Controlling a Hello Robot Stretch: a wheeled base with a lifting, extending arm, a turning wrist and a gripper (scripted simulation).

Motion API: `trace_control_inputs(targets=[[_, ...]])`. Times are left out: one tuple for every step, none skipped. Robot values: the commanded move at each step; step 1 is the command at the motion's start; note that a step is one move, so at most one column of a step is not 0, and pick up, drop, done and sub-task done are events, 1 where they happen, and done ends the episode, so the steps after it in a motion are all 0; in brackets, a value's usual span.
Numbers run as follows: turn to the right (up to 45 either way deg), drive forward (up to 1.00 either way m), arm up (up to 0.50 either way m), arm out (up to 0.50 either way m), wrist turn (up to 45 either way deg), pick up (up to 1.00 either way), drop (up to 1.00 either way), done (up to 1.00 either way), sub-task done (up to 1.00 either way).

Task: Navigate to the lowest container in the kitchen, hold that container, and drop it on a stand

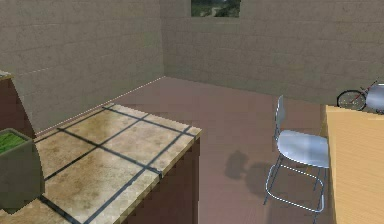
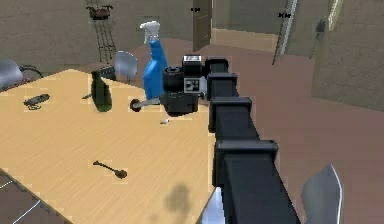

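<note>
Wooden table (image 2: 60, 140): dark green bottle (image 2: 101, 92), blue spray bottle (image 2: 153, 72) near hand (image 2: 158, 106).

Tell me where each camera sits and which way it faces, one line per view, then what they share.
Forward view: on the robot, looking ahead and somewhat down at a tiled counter, a chair and the edge of a wooden table; own body: none.
Arm side view: fixed on the robot's body, looking out to the arm's side over a wooden table with a blue spray bottle and a dark bottle; the dark arm rises from the bottom edge.
Shared: probably the same wooden table.
</note>
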Motion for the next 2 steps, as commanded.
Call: trace_control_inputs(targets=[[0.0, 0.0, 0.0, 0.0, -45.0, 0.0, 0.0, 0.0, 0.0], [0.0, 0.0, 0.0, 0.0, -45.0, 0.0, 0.0, 0.0, 0.0]])
